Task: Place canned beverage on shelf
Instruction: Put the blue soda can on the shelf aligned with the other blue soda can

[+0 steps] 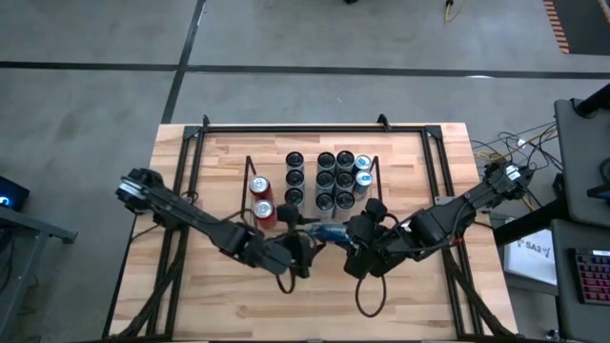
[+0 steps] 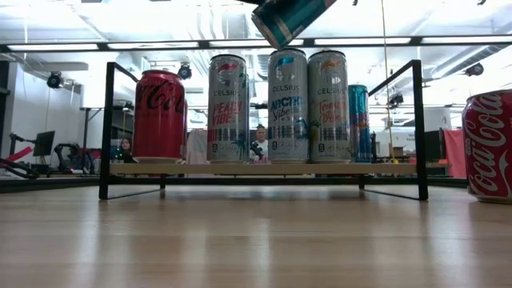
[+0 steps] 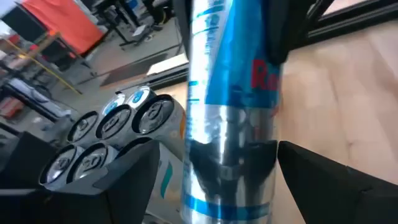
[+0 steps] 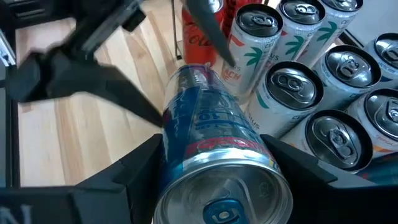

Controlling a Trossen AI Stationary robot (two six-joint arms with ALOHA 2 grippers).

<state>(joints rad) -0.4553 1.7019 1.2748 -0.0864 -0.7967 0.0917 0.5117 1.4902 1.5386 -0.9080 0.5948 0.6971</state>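
Both arms were dark and jointed; looping black cables trailed them, and each gripper had two black angular fingers.

Grey concrete floor (image 1: pixel 86 105) surrounds the wooden table (image 1: pixel 219 300), with ceiling strip lights (image 2: pixel 364 41) overhead.

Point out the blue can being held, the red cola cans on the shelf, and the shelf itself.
blue can (image 4: pixel 211 143): right wrist view, on its printed side, between the right gripper's fingers.
red cola cans (image 1: pixel 259 186): high view, on the rear can's top.
shelf (image 2: pixel 240 170): low view, on the wood base's front edge.
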